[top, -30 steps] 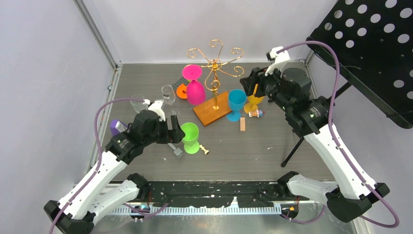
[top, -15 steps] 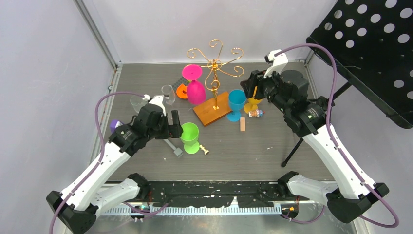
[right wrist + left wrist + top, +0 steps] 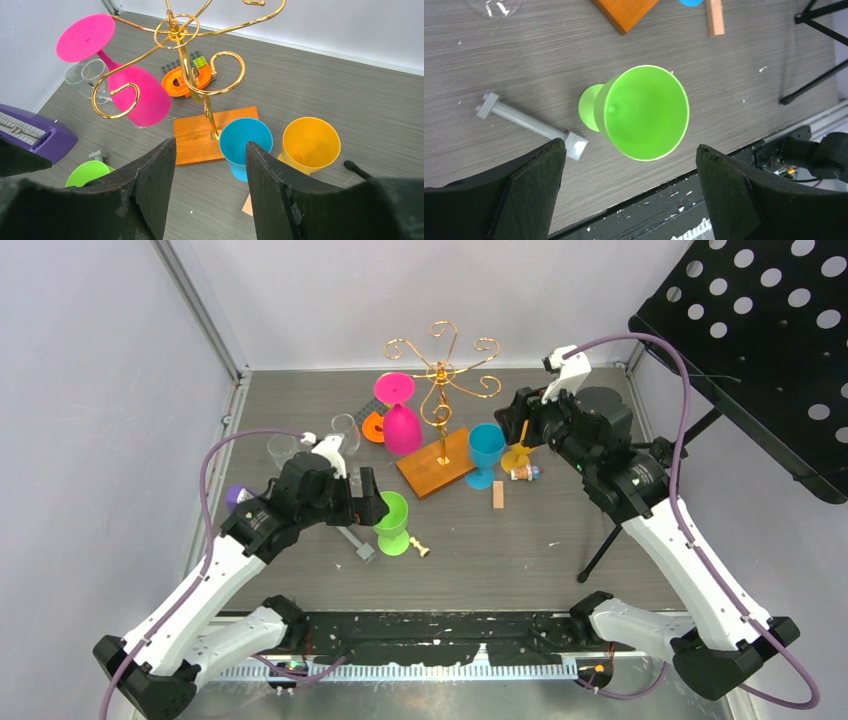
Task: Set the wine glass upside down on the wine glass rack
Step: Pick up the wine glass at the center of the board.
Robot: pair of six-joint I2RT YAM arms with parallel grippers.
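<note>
The gold wire wine glass rack (image 3: pixel 440 370) stands at the back centre on its orange-brown wooden base (image 3: pixel 432 472). A pink wine glass (image 3: pixel 401 422) hangs upside down from one of its left arms. A green wine glass (image 3: pixel 392 521) stands upright near the front left. My left gripper (image 3: pixel 372 502) is open just above it, the cup (image 3: pixel 644 112) showing between and beyond the jaws. Blue (image 3: pixel 486 452) and yellow (image 3: pixel 519 452) wine glasses stand upright right of the base. My right gripper (image 3: pixel 522 426) is open and empty above them, facing the rack (image 3: pixel 186 50).
Two clear cups (image 3: pixel 345 432) (image 3: pixel 282 448) and a purple device (image 3: pixel 238 500) are at the left. A grey bolt-like piece (image 3: pixel 358 543), an orange ring toy (image 3: pixel 373 425), a wooden block (image 3: pixel 498 496) and a small bottle (image 3: pixel 525 473) lie about. A black perforated stand (image 3: pixel 760 340) is at the right.
My left gripper has shifted slightly, still just above the green glass. My right gripper has shifted slightly, still open above the yellow glass.
</note>
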